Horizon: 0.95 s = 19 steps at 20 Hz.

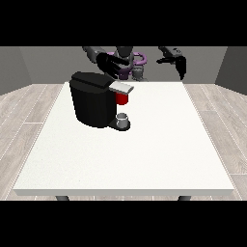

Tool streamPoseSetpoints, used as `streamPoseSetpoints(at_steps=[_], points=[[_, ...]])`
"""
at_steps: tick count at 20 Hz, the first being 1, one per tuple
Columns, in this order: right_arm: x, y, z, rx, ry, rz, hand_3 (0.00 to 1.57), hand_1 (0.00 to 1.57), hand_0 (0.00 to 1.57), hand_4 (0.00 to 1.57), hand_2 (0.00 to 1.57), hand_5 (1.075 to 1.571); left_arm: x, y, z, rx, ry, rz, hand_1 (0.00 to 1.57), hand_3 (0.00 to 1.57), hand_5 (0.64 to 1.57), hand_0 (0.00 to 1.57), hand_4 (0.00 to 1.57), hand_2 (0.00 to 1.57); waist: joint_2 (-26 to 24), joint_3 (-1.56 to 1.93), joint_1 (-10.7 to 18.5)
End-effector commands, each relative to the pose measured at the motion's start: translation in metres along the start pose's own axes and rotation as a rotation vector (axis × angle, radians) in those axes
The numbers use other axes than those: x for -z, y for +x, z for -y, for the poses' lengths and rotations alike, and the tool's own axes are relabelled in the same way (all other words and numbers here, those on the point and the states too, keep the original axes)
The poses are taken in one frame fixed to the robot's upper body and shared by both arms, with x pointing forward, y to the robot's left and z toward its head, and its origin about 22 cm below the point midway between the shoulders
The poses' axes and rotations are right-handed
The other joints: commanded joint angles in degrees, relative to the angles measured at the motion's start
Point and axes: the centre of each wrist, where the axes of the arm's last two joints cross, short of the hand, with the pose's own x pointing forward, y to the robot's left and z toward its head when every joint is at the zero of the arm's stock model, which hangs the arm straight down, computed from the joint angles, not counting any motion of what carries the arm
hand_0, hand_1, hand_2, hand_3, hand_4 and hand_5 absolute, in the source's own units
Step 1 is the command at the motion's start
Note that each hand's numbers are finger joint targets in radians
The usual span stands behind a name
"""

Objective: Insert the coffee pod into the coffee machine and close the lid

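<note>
White counter (pixel 144 159): coffee machine (pixel 94 103), lid (pixel 120 87) seemingly nearly down. The hand at the view's left (pixel 112 65), fingers spread, should press squarely; the hand at the view's right (pixel 177 61) hangs relaxed.

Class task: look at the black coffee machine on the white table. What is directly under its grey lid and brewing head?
Under the grey lid of the coffee machine a red part shows; below it a small grey cup stands on the machine's base. The lid covers whatever is inside.

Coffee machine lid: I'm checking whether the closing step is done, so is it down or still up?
Down, it seems: the grey lid lies flat across the coffee machine head, above the red part.
</note>
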Motion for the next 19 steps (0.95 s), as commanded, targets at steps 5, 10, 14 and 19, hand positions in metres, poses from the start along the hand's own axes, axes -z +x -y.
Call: streamPoseSetpoints(at_steps=[5,10,14,19], points=[[0.004,0.006,-0.039,0.005,0.042,-0.01,0.0,0.0,0.0,0.07,0.0,1.571,-0.008,-0.009,-0.005,0.0,0.003,-0.048,0.0,0.0,1.571,0.0,0.0,0.0,-3.1,0.0,-0.6],[-0.011,-0.018,-0.033,0.032,0.083,0.076,0.0,0.0,0.0,0.13,0.0,1.571,-0.012,-0.007,0.002,0.009,-0.01,0.041,0.0,0.0,1.571,0.0,0.2,0.0,-2.6,0.01,-0.9],[-0.025,-0.014,-0.059,0.178,0.143,0.092,0.0,0.0,0.0,0.28,0.0,1.571,-0.022,-0.033,0.013,-0.026,0.022,-0.009,0.0,0.0,1.571,0.0,0.21,0.0,-6.8,0.0,-4.2],[-0.082,-0.068,-0.07,0.288,0.044,-0.065,0.0,0.0,0.0,0.16,0.0,1.571,-0.025,-0.031,0.016,-0.036,0.065,-0.091,0.0,0.0,1.571,0.0,0.19,0.0,-12.2,0.03,-6.2]])
